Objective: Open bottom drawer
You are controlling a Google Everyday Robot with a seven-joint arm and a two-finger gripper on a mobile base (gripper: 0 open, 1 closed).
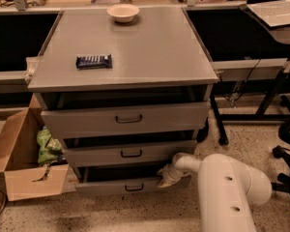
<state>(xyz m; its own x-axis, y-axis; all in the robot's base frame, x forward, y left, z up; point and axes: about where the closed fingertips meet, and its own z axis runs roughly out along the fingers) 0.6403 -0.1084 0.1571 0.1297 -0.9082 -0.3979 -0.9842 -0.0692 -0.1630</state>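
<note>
Leftmost, against the left side of the grey cabinet (203,93), an open cardboard box (19,175) sits on the speckled floor with a green bag (47,146) inside it. On the cabinet's tabletop (150,52) a dark wrapped bar (94,61) lies near the left front, and a pale bowl (123,12) stands near the back edge, around the middle.

Down the cabinet's front are three drawers, each pulled out a little. The top drawer (82,122) has the tallest front, and the middle drawer (94,155) sits under it. The bottom drawer (104,186) is the lowest, just above the floor. It is partly out, with a dark gap showing above its front, and its small loop handle (134,187) is at the centre.

The claw (166,175) is at the right end of the bottom drawer, against the top edge of the drawer front and well to the right of the loop handle. Whether it is open or closed, or has hold of the drawer edge, I cannot tell. The white arm (227,187) reaches in to it from the lower right of the cabinet.

To the right of the cabinet, dark desk legs (275,93) stand on the floor, and a black wheeled chair base (287,146) is at the far right.
</note>
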